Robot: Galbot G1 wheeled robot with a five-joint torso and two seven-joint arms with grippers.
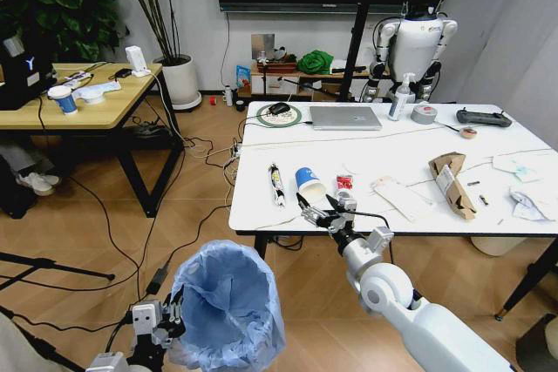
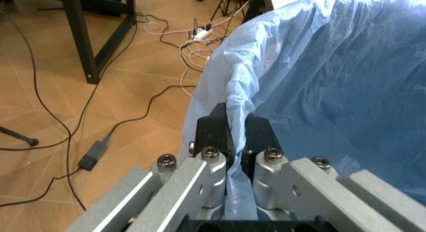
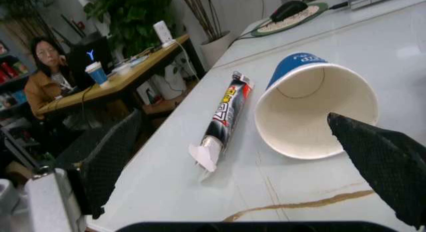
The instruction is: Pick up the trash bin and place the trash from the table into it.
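Observation:
The trash bin [image 1: 228, 302], lined with a crinkly light-blue bag, stands off the table's near-left corner. My left gripper [image 1: 170, 315] is shut on its rim, and the left wrist view shows both fingers [image 2: 214, 129] pinching the bag's edge [image 2: 238, 100]. On the marble table [image 1: 261, 206] lie a black-white tube wrapper [image 1: 276, 185], a blue-white paper cup [image 1: 308, 182] on its side, a red wrapper [image 1: 344, 183], white paper [image 1: 401, 198], a torn cardboard box [image 1: 453, 185] and tissues [image 1: 523, 206]. My right gripper [image 1: 324, 208] hangs open over the near edge, facing the cup [image 3: 313, 112] and the tube wrapper [image 3: 223, 117].
A grey laptop [image 1: 345, 118], tape roll [image 1: 425, 114], spray bottle [image 1: 401, 98], mouse [image 1: 279, 109] and controller [image 1: 483, 117] sit along the table's far side. A light-wood desk [image 1: 78, 106] stands to the left. Cables [image 1: 200, 150] trail over the floor between the two.

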